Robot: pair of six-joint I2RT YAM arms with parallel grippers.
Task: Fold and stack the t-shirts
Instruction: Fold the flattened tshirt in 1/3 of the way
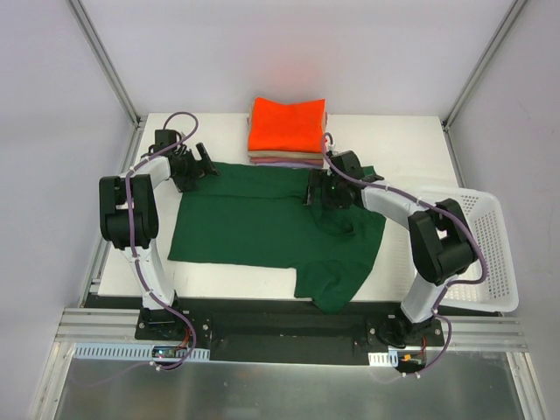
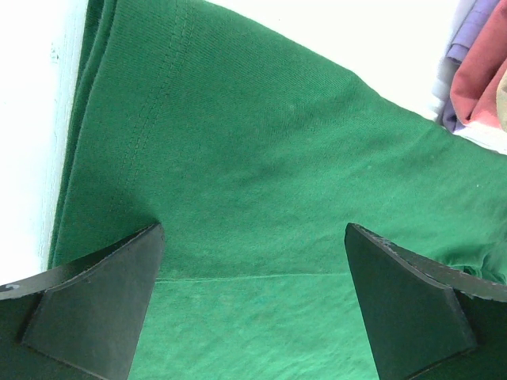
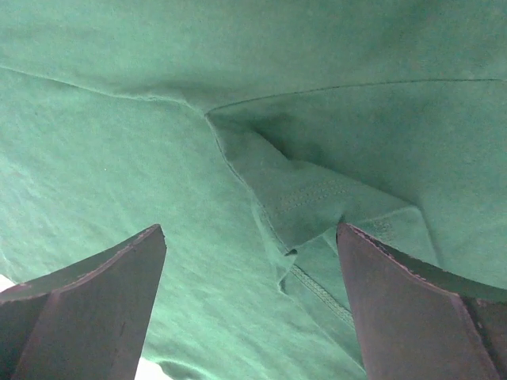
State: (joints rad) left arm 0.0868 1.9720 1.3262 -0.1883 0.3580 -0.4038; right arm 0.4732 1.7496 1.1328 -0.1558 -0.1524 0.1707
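White table (image 1: pixel 394 140), centre of frame, with a dark green t-shirt (image 1: pixel 254 227) spread across its middle, lower-right part rumpled.
White mesh basket (image 1: pixel 490 262) at right edge of frame. Folded stack (image 1: pixel 287 131) at upper centre, just beside the green shirt's far edge: orange on top, tan and lilac edges beneath. Left gripper (image 2: pixel 253 229) above the shirt's upper-left corner, fingers wide apart, holding nothing. Right gripper (image 3: pixel 252 228) above a bunched fold at the shirt's upper right, fingers wide apart, holding nothing.
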